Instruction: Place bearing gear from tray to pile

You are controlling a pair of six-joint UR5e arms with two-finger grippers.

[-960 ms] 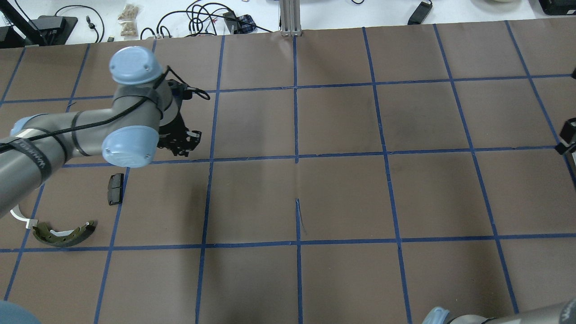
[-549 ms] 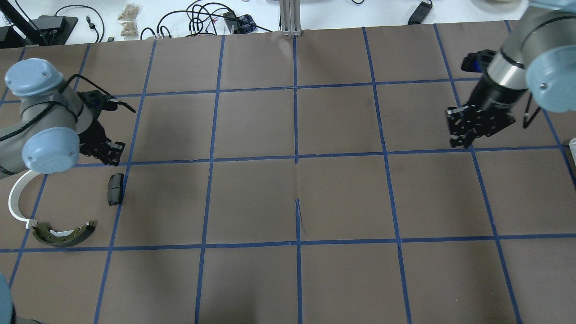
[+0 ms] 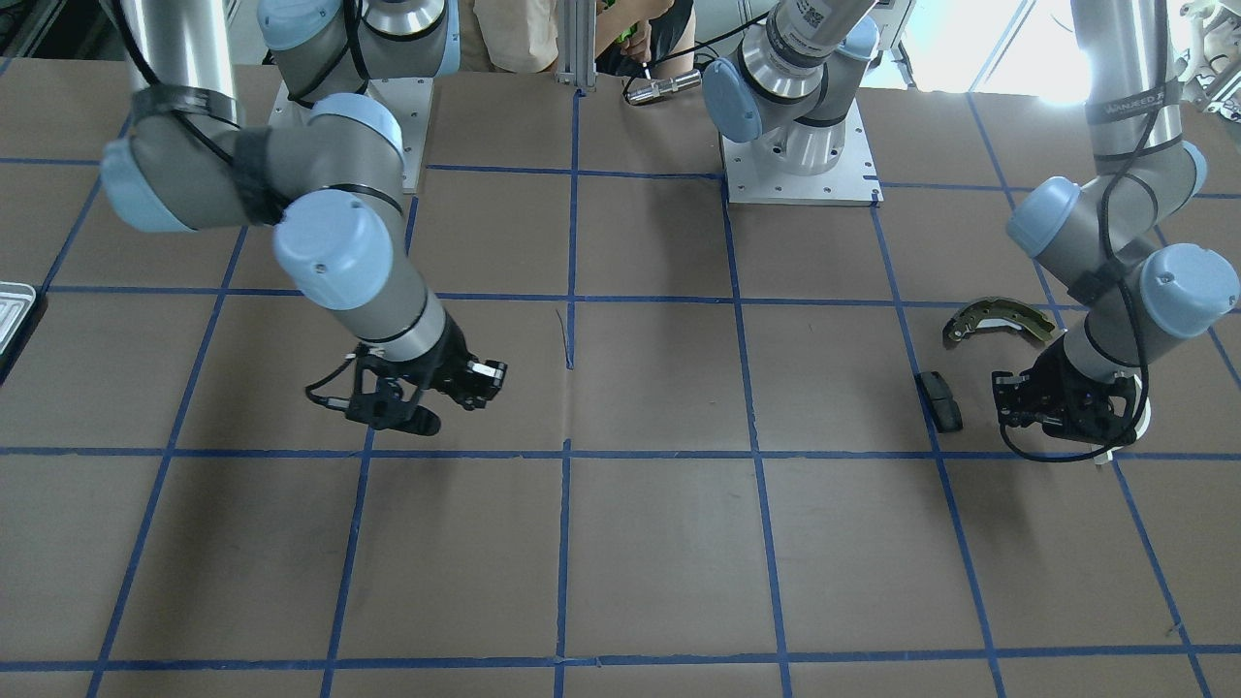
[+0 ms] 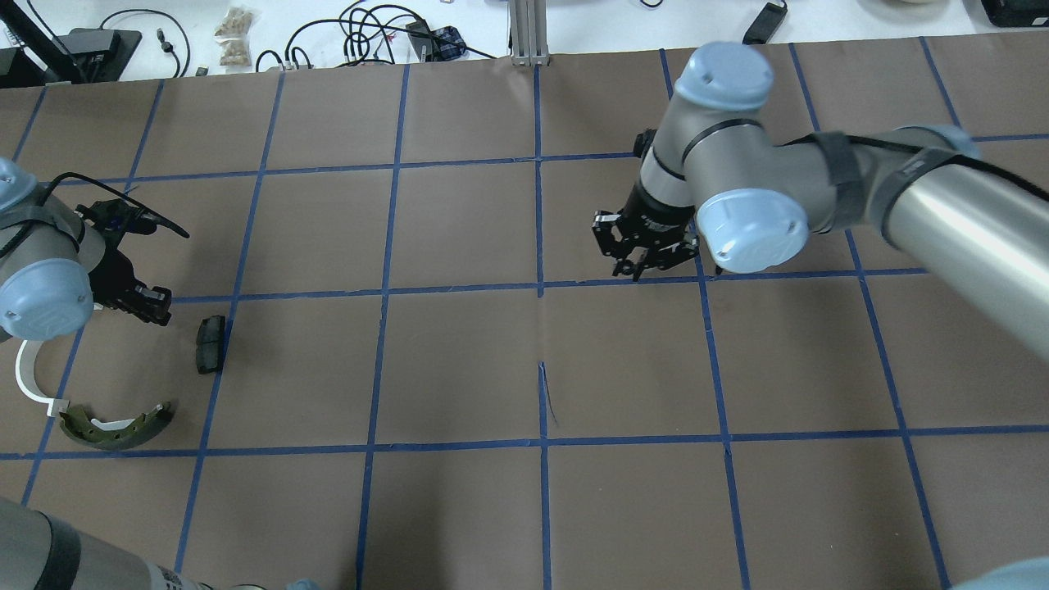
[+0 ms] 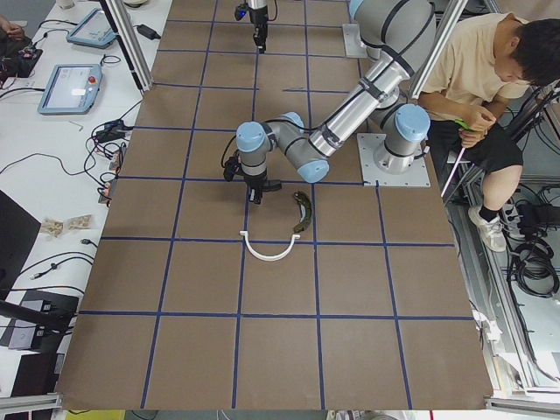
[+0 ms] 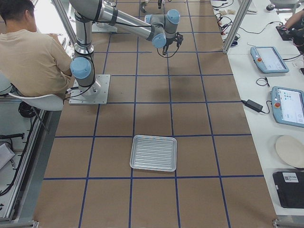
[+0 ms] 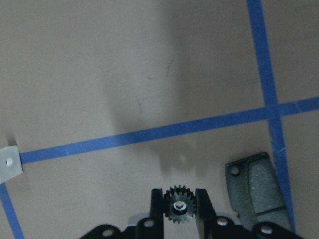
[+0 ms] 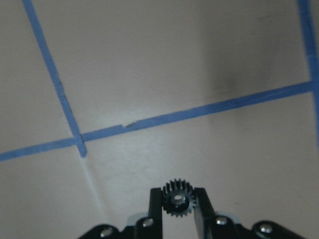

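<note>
Left pincer [image 7: 179, 193] and right pincer [image 8: 178, 192] each clenched on dark, pale-hubbed toothed bearing gear [image 7: 179, 206]

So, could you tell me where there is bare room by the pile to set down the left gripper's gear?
Bare paper lies between the black pad, white arc and brake shoe, by the left gripper, and across the square on the pad's centre side. Crowded where arc nears shoe.

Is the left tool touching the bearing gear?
Touching. In the left wrist view the bearing gear sits pinched between the fingers of the left tool, no gap.
</note>
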